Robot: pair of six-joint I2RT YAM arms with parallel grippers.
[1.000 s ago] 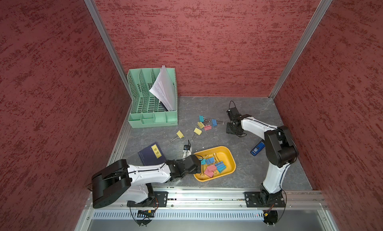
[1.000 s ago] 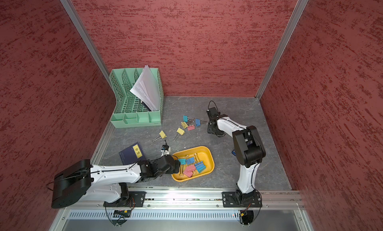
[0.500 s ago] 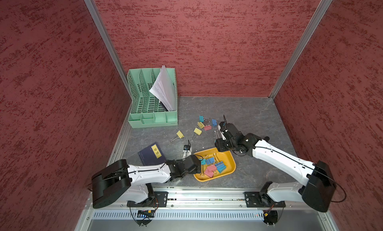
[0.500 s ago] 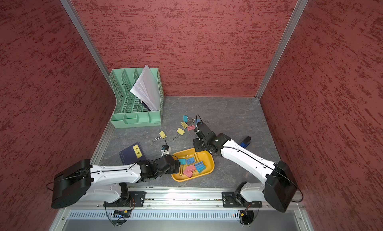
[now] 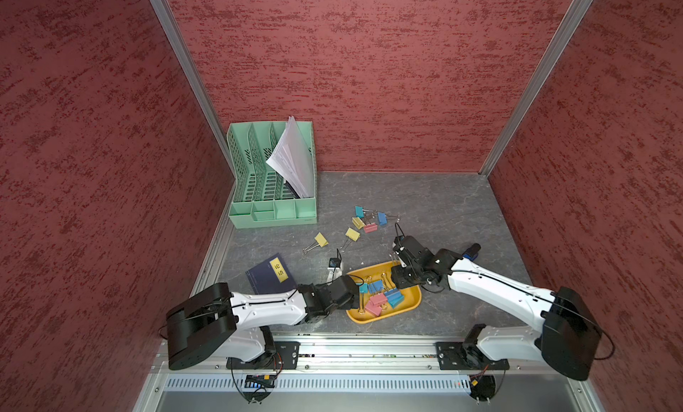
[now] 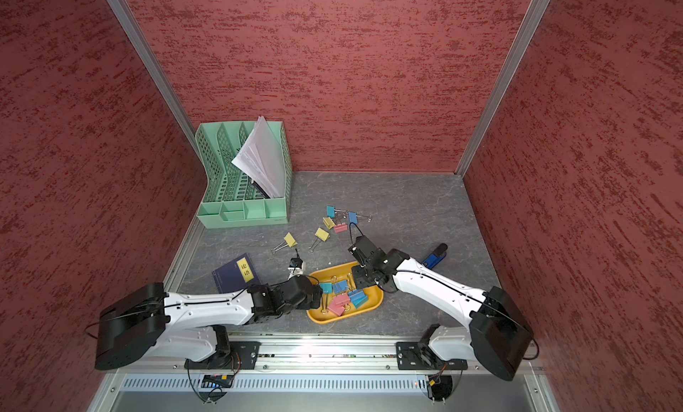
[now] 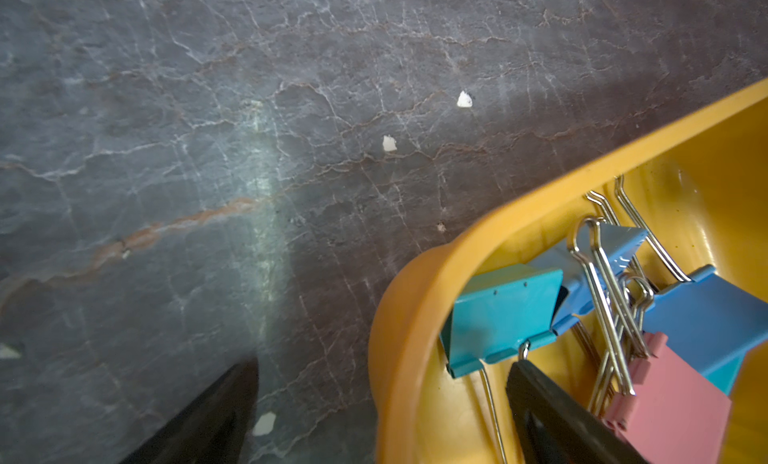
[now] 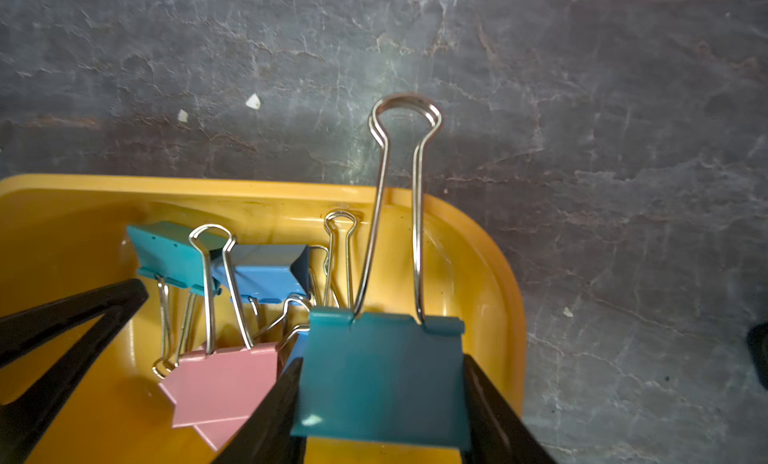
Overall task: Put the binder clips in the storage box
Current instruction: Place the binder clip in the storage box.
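**Step in hand: drop-off.** The right claw (image 8: 380, 403) is closed on a teal clip (image 8: 382, 358). It pinches the body from both sides, with the wire handles pointing away from the wrist camera. The clip hangs over the storage box (image 5: 403, 312), which sits lower centre in both top views, near the box's upper right corner.

The left claw (image 7: 382, 366) gapes wide and holds nothing. It straddles the box's left corner. One finger (image 7: 552, 408) is inside, beside the stored clips (image 5: 380, 297), and the other is over the bench (image 5: 425, 199). I cannot tell whether it is steadying the box or idle.

**Next move (judgement).**
- Spread the right claw and let the clip fall.
- The box is shallow, so release low, then lift straight out, clear of the handle tangle beneath.

**Left to fetch:** six clips, mid-frame above the box.
- A cluster of four (image 5: 369, 220), teal, blue, yellow and pink, with handles interlaced.
- Two yellow clips (image 5: 320, 239) to its lower left.

**Around.**
- Mint file organizer (image 5: 273, 192) holding papers, upper left of the bench.
- Dark booklet (image 5: 268, 277), left of the box.
- Blue-and-black stapler (image 5: 471, 251), right of the box, behind the right arm.
- Small black-and-white wrist camera of the left arm, just upper left of the box.

**In the way (judgement).**
- The interlaced handles may drag neighbouring clips along.
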